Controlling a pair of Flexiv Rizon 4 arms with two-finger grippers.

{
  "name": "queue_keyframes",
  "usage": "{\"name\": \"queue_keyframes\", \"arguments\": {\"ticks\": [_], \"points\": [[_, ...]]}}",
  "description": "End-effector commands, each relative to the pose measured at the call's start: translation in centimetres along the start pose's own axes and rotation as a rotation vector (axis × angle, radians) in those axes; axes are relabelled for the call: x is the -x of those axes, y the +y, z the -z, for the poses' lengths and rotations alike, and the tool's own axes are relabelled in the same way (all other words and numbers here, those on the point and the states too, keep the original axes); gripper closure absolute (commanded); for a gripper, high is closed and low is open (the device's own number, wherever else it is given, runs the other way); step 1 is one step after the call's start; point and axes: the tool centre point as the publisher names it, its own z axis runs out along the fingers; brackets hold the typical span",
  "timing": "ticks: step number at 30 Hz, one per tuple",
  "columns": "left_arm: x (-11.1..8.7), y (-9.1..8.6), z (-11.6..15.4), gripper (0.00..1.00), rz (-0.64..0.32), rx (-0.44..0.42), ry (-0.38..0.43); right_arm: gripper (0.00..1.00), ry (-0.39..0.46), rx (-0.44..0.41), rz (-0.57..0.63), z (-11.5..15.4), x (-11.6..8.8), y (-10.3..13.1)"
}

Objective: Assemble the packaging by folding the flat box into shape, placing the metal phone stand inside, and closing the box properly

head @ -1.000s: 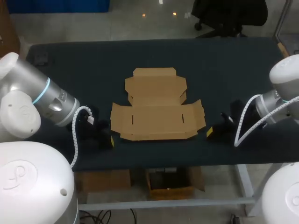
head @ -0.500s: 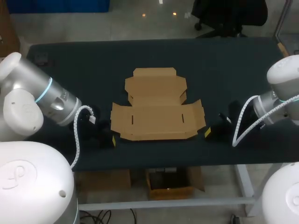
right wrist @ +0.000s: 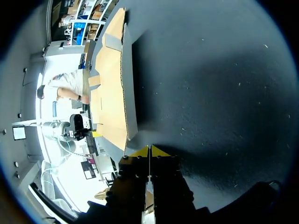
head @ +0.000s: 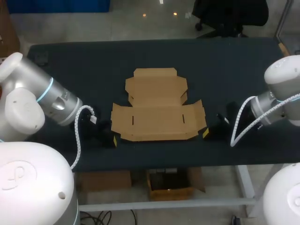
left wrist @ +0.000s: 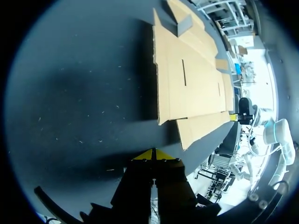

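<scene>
The flat brown cardboard box (head: 157, 105) lies unfolded in the middle of the dark table, its flaps spread out. My left gripper (head: 114, 139) rests low at the box's near left corner, yellow tips shut together with nothing between them. In the left wrist view the gripper (left wrist: 153, 154) points at the cardboard (left wrist: 187, 79), a short gap away. My right gripper (head: 205, 133) sits at the near right corner, also shut and empty. Just ahead of that gripper (right wrist: 149, 151) in the right wrist view is the cardboard's edge (right wrist: 112, 88). No metal phone stand is in view.
The dark table cloth (head: 93, 65) stretches wide around the box. A small dark object (head: 41, 58) lies at the far left corner. The table's front edge runs close behind both grippers.
My right gripper has slid left toward the box's near right corner. The left arm has shifted slightly, its gripper staying by the near left corner. The box has not moved.
</scene>
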Motion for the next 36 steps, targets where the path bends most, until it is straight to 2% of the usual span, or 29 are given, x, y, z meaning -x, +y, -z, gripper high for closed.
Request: {"name": "queue_keyframes", "arguments": {"ticks": [1, 36], "points": [[-0.2, -0.3, -0.4, 1.0, -0.007, 0.011, 0.001, 1.0, 0.008, -0.008, -0.001, -0.2, 0.1, 0.3], [-0.9, -0.5, -1.3, 1.0, -0.03, 0.026, 0.036, 1.0, -0.007, -0.012, -0.004, -1.4, -1.0, 0.6]]}}
